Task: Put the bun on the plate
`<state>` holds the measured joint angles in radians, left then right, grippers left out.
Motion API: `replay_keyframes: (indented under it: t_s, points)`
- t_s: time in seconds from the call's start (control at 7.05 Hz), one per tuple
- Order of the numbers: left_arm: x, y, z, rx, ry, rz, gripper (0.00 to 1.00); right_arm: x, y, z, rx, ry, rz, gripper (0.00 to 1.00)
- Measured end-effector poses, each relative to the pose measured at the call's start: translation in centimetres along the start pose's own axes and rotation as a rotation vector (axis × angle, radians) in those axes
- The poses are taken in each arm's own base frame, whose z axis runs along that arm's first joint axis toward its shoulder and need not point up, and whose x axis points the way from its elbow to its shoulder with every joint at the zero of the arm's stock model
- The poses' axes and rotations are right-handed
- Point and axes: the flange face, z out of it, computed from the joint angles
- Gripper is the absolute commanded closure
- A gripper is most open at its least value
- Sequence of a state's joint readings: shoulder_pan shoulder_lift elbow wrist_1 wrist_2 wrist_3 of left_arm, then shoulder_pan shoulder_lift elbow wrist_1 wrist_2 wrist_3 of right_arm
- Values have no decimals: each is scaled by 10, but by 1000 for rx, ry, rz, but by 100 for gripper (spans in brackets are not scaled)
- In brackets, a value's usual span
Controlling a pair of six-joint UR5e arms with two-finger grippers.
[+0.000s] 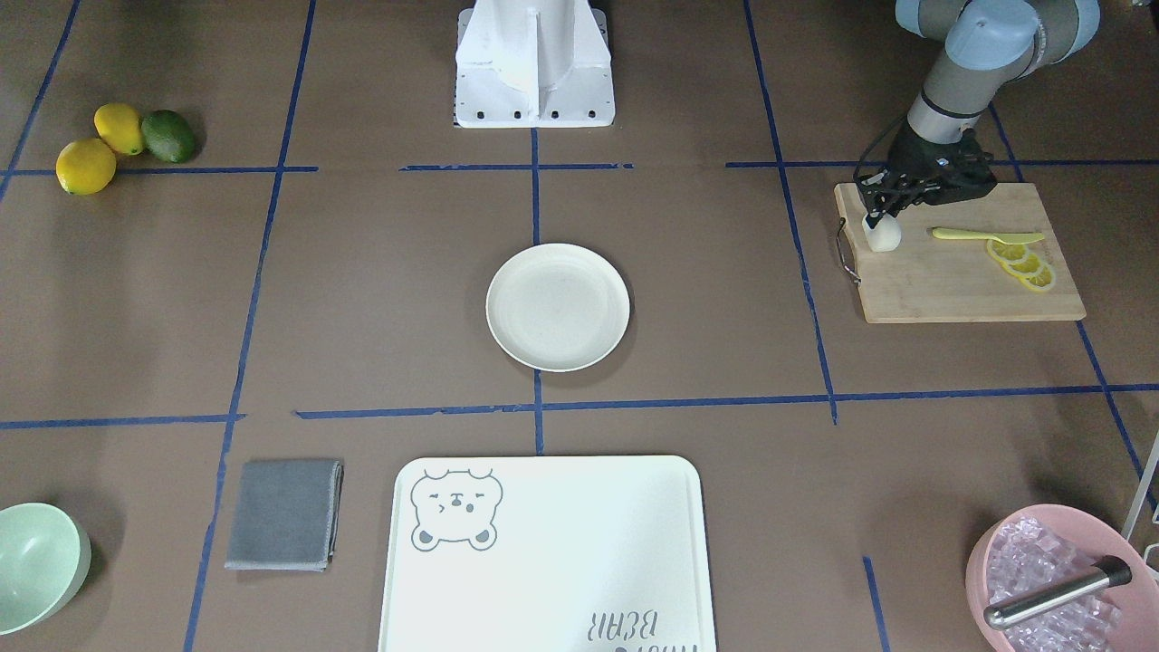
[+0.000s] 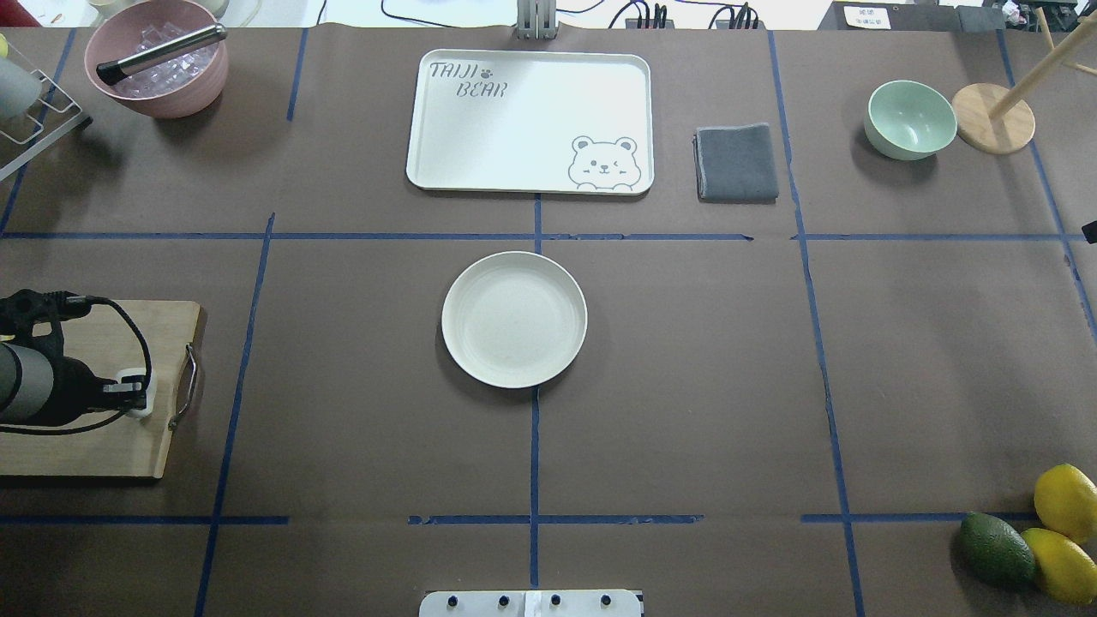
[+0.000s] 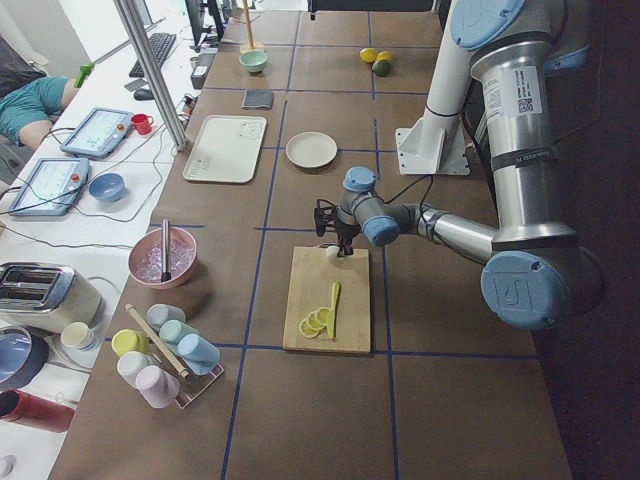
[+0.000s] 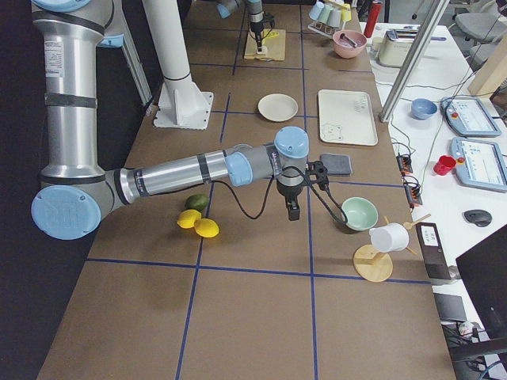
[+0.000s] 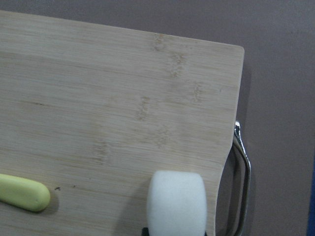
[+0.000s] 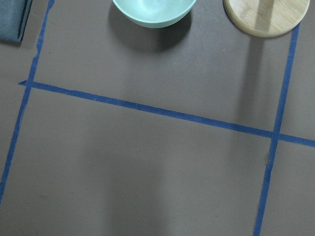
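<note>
Fingertips of left gripper (image 1: 875, 222) are set at small plain white bun (image 1: 886, 237) — grip hidden; closure of right gripper (image 4: 291, 212) cannot be judged either.

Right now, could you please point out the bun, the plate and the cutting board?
bun (image 1: 887, 237), exterior front-facing view, on its lower white side.
plate (image 1: 558, 308), exterior front-facing view, on its bare middle.
cutting board (image 1: 942, 288), exterior front-facing view, on bare wood near its front edge.

Silver arms (image 3: 515, 120), blue caps (image 3: 515, 290), black left hand (image 1: 878, 217)
</note>
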<state>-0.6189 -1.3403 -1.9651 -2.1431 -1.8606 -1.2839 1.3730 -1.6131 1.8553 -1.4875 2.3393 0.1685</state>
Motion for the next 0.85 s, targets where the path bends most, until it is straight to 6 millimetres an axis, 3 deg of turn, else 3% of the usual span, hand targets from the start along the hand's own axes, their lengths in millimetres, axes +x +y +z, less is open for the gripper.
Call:
replay_keyframes:
  t_s: [0.43,0.57,0.85]
  points:
    - [26,-6,-32,-10,36,-10,74,38,21,-8,7,18,-1,0]
    - [55,-13,-43,-13,30,-18,74,61,35,-8,3,26,-9,0]
    - [165,-37,-74,-20,5,-30,74,118,66,-2,-16,35,-23,0]
